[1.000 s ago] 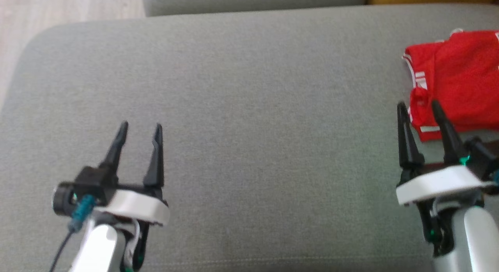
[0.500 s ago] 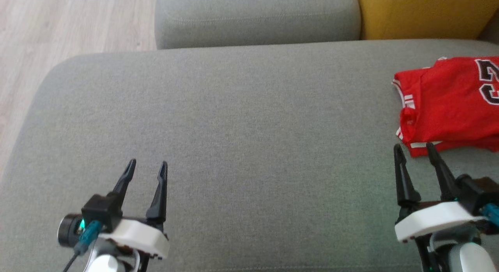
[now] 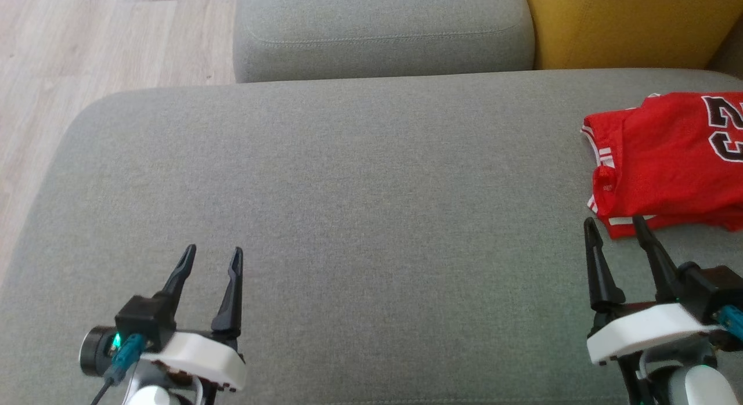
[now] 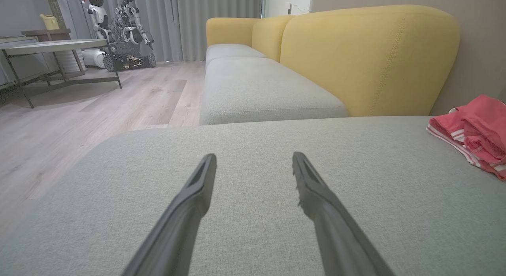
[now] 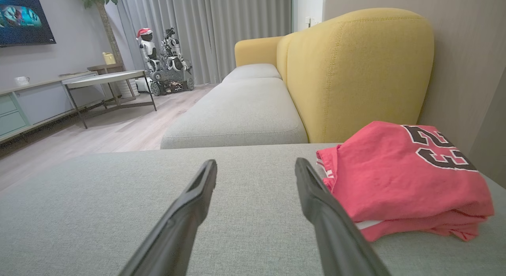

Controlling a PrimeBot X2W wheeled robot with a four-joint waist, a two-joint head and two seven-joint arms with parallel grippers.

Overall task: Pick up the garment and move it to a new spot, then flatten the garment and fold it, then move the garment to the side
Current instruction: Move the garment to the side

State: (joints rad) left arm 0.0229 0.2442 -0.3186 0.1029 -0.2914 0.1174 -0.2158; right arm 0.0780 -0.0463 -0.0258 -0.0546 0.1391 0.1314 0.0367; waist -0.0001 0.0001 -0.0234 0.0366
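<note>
Just beyond right hand (image 3: pixel 613 222), garment (image 3: pixel 662 161), seemingly apart

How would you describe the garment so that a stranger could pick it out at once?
Start at the wide grey sofa seat by the yellow backrest. At its right end, just beyond the right gripper, lies the garment, folded. It is the only red thing there, with a black number print.

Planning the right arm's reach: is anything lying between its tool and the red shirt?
Nothing visible does. The right tool stands open close to the garment, which lies just ahead and to its right, with bare grey cushion between them.
</note>
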